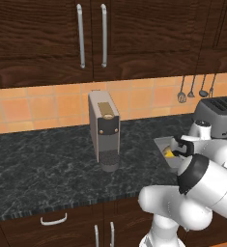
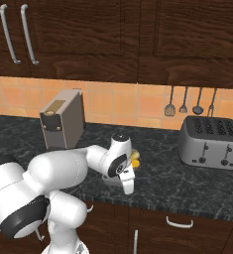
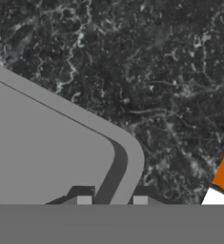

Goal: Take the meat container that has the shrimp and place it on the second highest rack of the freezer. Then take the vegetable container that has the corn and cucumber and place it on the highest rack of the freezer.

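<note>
Hand view: gripper (image 3: 112,200) pinched narrow on rim of grey tray (image 3: 46,152) with yellow corn (image 1: 168,153), near worktop (image 1: 47,164) front edge. Thin rim grip; could slip, tilt, spill.

The white arm hides most of the shallow grey tray (image 1: 162,144) under the gripper, leaving a yellow scrap (image 1: 168,153) unidentifiable.
</note>
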